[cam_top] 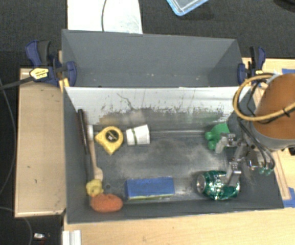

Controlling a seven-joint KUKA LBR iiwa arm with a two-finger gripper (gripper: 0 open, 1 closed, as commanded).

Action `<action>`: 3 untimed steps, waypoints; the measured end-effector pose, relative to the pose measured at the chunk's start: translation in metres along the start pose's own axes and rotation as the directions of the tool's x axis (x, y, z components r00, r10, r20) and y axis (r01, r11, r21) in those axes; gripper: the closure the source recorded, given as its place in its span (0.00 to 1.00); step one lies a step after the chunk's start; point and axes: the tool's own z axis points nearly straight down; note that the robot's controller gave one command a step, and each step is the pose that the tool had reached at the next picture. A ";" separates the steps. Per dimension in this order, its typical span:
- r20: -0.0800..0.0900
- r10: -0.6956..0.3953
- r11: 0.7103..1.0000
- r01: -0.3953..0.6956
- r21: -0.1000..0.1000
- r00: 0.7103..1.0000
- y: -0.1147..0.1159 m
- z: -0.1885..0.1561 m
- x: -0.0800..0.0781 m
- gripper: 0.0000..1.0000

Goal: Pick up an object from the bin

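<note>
Green crushed can (218,184), front-right of bin (183,149) | gripper (234,172) pointing down at its right edge | jaws: cannot tell

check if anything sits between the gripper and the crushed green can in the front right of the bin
Nothing visible does. The gripper hangs right over the crushed green can, at its right end. The green plastic piece lies behind it and the blue block to its left, both apart from the can.
</note>
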 end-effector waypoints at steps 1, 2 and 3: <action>0.003 -0.357 0.934 0.356 0.002 0.934 -0.016 0.040 -0.008 0.00; 0.004 -0.493 0.870 0.493 0.001 0.870 -0.037 0.078 -0.001 0.00; 0.010 -0.258 0.966 0.258 -0.009 0.966 -0.047 0.103 -0.008 1.00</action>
